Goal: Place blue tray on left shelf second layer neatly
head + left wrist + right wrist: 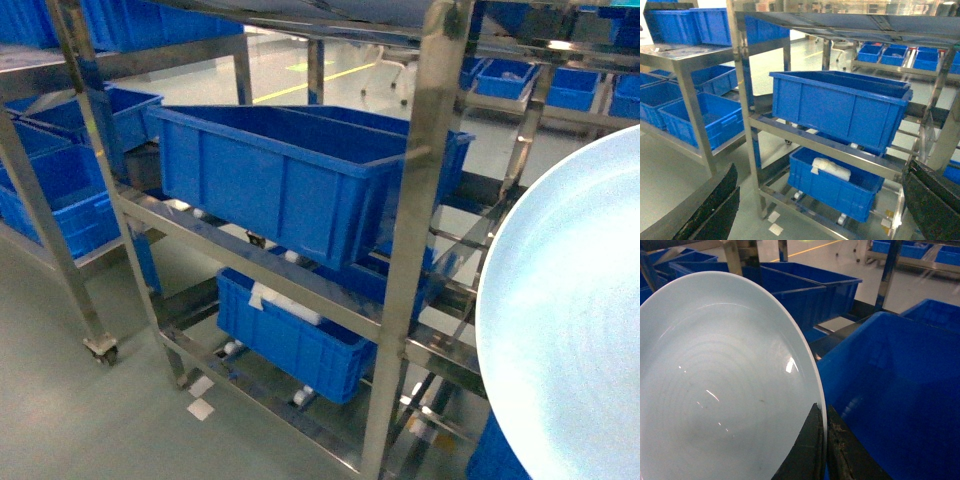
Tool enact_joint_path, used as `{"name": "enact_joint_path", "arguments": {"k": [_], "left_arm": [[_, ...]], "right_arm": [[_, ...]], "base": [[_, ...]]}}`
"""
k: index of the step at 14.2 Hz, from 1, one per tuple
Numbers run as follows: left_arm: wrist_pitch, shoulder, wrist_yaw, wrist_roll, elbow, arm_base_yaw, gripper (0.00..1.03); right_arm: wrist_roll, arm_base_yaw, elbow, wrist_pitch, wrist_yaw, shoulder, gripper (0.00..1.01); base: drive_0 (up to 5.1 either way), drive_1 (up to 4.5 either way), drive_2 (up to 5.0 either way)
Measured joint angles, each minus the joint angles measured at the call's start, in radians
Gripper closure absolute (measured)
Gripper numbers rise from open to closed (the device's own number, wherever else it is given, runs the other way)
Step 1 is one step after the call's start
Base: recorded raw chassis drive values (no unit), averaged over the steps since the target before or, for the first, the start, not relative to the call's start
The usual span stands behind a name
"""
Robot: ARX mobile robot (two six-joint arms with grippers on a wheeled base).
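Already the blue tray (725, 385) stood on edge in the right gripper (823, 440), whose fingers pinched its rim, and it hung at the right of the head view, well right of the shelf (250, 255), while the left gripper's (815, 210) fingers stood spread and empty.

No text, label, brand, number or sign can be read in any view; the white tags on the floor (200, 408) under the steel rack (420, 200) are blank or too small to read, and the pale wrapped item in the lower blue crate (835, 187) shows no legible print
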Motion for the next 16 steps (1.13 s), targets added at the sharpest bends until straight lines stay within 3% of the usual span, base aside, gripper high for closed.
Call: {"name": "enact_joint_path", "arguments": {"k": [16], "left_arm": [[0.000,0.000,0.000,0.000,0.000,0.000,0.05]], "right_arm": [[0.000,0.000,0.000,0.000,0.000,0.000,0.99]], "base": [[-1.6,-1.60,-1.6]]}}
